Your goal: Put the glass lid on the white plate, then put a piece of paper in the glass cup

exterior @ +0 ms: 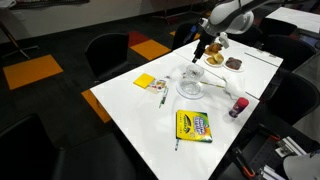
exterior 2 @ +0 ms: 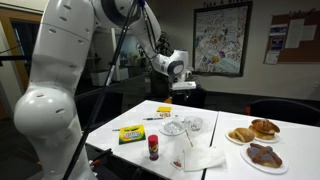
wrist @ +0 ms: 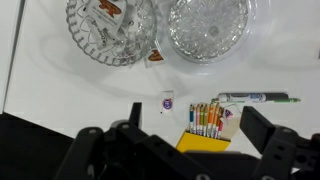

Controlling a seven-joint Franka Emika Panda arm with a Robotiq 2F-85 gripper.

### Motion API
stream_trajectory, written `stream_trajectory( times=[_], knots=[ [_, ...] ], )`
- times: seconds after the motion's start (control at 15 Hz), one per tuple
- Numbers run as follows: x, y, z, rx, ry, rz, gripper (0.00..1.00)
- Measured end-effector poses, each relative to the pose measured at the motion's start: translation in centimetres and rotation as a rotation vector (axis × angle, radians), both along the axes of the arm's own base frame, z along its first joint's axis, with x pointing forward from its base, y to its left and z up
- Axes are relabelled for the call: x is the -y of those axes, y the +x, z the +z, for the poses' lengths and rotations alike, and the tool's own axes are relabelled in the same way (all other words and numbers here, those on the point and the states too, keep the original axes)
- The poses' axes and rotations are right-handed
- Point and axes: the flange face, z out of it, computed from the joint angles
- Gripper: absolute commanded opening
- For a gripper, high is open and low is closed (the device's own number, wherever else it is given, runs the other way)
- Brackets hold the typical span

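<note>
exterior views face the table (exterior: pixel 140 110) from different sides; wrist view looks down.

glass cup (wrist: pixel 110 30) holds packets | glass lid (wrist: pixel 206 26) beside | crayon box (wrist: pixel 208 124) near tool (wrist: pixel 191 118)

In the wrist view, the top edge of the frame cuts off the round clear glass cup (wrist: pixel 110 28) holding paper packets and the round clear glass lid (wrist: pixel 205 25) beside it. At the bottom, the dark, blurred gripper (wrist: pixel 192 112) hides the lower half of the yellow crayon box (wrist: pixel 206 122).

Large white table (exterior: pixel 145 112), black chairs (exterior: pixel 108 52) around it, dark carpet (exterior: pixel 70 98) with orange squares (exterior: pixel 32 71), wall poster (exterior 2: pixel 222 38), corkboard (exterior 2: pixel 298 38).
</note>
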Motion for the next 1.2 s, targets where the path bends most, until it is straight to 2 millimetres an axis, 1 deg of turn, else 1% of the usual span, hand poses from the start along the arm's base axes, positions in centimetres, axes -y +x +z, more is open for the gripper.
stream_trajectory(
  times=[0.13, 0.27, 0.33, 0.6, 0.8, 1.0, 1.2],
  knots=[
    [-0.1, 0.2, -0.5, -0.006, 0.001, 0.016, 1.00],
    [-0.4, 0.9, -1.9, -0.010, 0.026, 0.054, 1.00],
    [-0.5, 1.4, -3.0, -0.012, 0.041, 0.072, 1.00],
    [-0.3, 3.6, -8.5, -0.033, 0.086, 0.121, 1.00],
    [-0.5, 5.1, -11.5, -0.038, 0.101, 0.134, 1.00],
    [-1.6, 6.3, -13.0, -0.031, 0.103, 0.151, 1.00],
    [-3.4, 7.1, -14.0, -0.020, 0.088, 0.190, 1.00]
  ],
)
